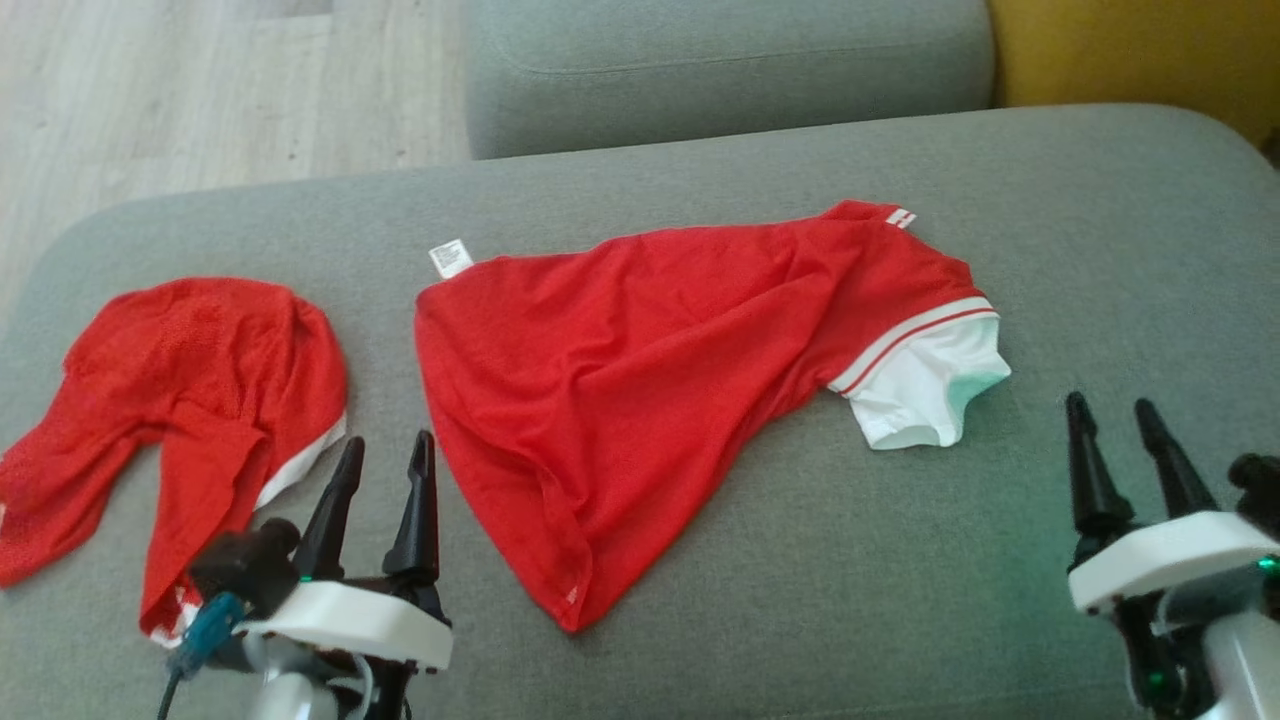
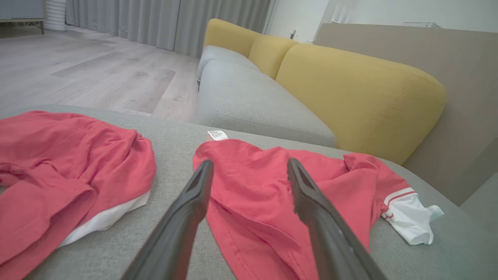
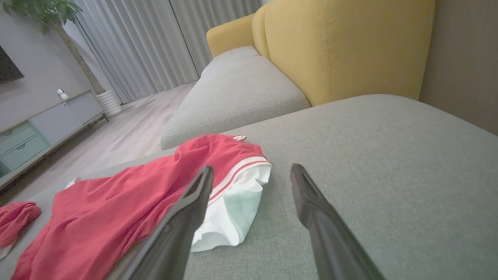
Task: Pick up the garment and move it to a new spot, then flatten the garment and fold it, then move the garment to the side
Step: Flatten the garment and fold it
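A red garment (image 1: 640, 390) with a white striped sleeve and a white label lies spread, with some wrinkles, on the grey cushion (image 1: 800, 600). It also shows as the red garment (image 2: 272, 194) in the left wrist view and the red garment (image 3: 116, 210) in the right wrist view. My left gripper (image 1: 385, 455) stands open just left of its lower hem, holding nothing. Right of the white sleeve, my right gripper (image 1: 1110, 410) is open and empty, apart from the cloth. In the wrist views the left gripper (image 2: 249, 167) and right gripper (image 3: 251, 171) show spread fingers.
A second crumpled red garment (image 1: 180, 400) lies at the cushion's left end, close to my left gripper. Another grey seat (image 1: 720, 70) and a yellow backrest (image 1: 1130, 50) stand beyond. Wooden floor (image 1: 200, 90) lies past the far left edge.
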Available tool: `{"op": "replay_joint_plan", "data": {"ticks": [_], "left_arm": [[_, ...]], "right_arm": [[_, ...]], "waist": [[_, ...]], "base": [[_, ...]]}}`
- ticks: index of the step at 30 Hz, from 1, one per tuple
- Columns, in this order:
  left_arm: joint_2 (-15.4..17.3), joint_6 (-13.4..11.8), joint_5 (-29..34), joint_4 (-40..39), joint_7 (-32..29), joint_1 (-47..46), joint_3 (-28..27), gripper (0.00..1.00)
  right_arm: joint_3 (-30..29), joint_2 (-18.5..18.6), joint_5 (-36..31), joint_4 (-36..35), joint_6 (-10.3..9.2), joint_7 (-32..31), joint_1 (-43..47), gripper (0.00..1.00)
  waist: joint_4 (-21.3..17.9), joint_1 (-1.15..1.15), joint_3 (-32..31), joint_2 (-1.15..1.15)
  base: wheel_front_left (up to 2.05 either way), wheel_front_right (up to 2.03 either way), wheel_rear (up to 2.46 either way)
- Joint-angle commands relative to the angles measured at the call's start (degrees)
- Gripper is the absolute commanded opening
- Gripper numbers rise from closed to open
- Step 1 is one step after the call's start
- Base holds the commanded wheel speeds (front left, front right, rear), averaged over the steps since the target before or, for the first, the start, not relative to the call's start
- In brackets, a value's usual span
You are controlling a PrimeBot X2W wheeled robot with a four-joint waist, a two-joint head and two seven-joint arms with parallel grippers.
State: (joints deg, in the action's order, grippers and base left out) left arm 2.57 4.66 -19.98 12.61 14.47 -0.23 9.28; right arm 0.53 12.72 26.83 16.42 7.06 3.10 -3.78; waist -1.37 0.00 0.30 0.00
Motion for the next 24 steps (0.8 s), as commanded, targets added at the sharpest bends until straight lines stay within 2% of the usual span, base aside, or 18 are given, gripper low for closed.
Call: {"op": "replay_joint_plan", "data": {"ticks": [1,7,13,20,24], "left_arm": [[0.3,-0.3,-0.2,-2.4,0.5,-2.1,-1.2,1.0],[0.3,-0.1,0.5,-2.5,0.5,-2.9,-0.5,1.0],[0.3,0.1,0.5,-1.9,0.5,-3.9,0.4,1.0],[0.3,0.2,-0.4,-1.0,0.5,-5.5,1.3,1.0],[0.3,0.2,-0.6,-0.8,0.5,-6.0,1.5,1.0]], "right_arm": [[0.3,-0.2,-1.1,-3.4,0.43,-1.2,-1.4,1.0],[-2.0,-2.7,-4.3,-5.0,0.43,-6.4,-1.8,1.0],[1.1,-3.7,-6.8,-2.0,0.43,-10.1,-7.5,1.0],[5.9,-4.7,-9.4,9.2,0.43,-16.1,-17.6,1.0],[6.4,-4.2,-11.9,17.1,0.43,-18.1,-22.2,1.0]], "waist": [[-0.2,0.0,0.3,0.0],[0.3,0.0,1.7,0.0],[0.7,0.0,3.0,0.0],[2.2,0.0,4.4,0.0],[3.6,0.0,5.0,0.0]], "base": [[0.0,0.0,0.0],[0.0,0.0,0.0],[0.0,0.0,0.0],[0.0,0.0,0.0],[0.0,0.0,0.0]]}}
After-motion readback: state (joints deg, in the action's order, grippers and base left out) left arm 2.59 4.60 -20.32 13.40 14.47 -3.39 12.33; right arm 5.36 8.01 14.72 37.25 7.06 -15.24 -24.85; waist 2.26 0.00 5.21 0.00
